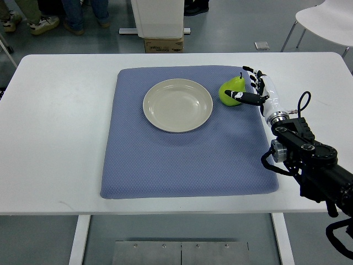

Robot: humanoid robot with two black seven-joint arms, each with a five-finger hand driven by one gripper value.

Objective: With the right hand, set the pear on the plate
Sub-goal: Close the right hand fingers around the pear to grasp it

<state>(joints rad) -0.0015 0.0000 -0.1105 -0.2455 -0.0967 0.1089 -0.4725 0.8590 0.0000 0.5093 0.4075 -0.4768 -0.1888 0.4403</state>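
A green pear (230, 90) lies on the blue mat (182, 160), just right of the empty cream plate (177, 105). My right hand (243, 83) reaches in from the lower right and cups the pear's right side. Its thumb (247, 97) lies across the near side of the pear, touching it. The black-tipped fingers (253, 78) stand spread at the pear's far right and are not wrapped over it. The pear rests on the mat. The left arm does not show.
The mat lies on a white table (55, 138). Beyond the far edge are a cardboard box (164, 44), a white pedestal (159, 16), a white chair (325, 19) and people's feet (44, 23).
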